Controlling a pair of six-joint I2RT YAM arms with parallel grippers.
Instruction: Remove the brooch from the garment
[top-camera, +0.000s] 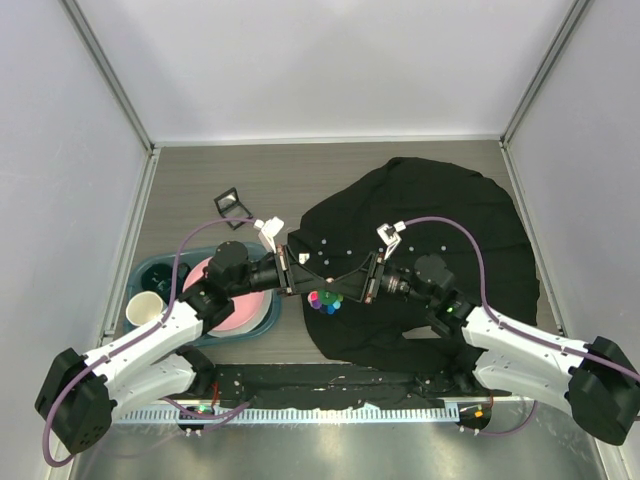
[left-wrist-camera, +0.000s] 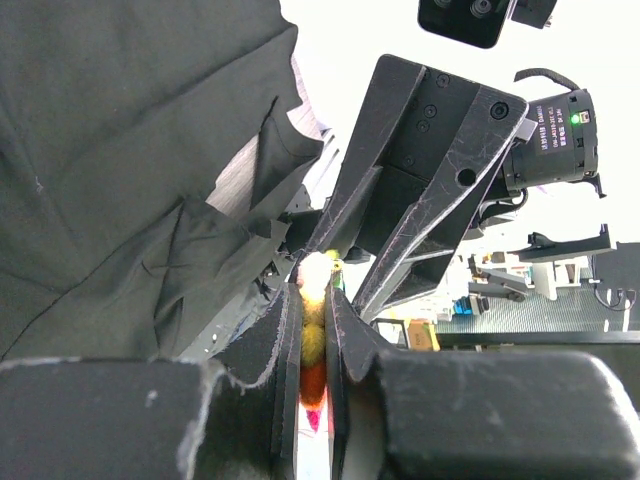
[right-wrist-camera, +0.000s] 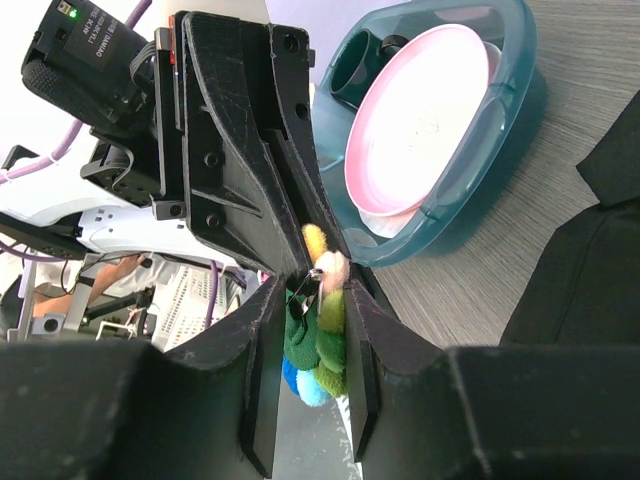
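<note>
The brooch (top-camera: 325, 300), a small flower of coloured felt petals, hangs in the air between my two grippers, over the left edge of the black garment (top-camera: 450, 220). My left gripper (top-camera: 312, 290) is shut on its yellow and red petals (left-wrist-camera: 313, 335). My right gripper (top-camera: 346, 290) is part open around its green and blue petals (right-wrist-camera: 325, 340), and the bare metal pin shows at their top. The two grippers meet tip to tip. No cloth shows between the jaws. The garment lies flat on the table, to the left in the left wrist view (left-wrist-camera: 120, 150).
A teal tray (top-camera: 160, 265) with a pink plate (top-camera: 240, 305), a white cup (top-camera: 145, 310) and a dark cup stands left of the grippers. A small black clip (top-camera: 232, 208) lies behind it. A black cloth strip (top-camera: 330, 385) runs along the front edge.
</note>
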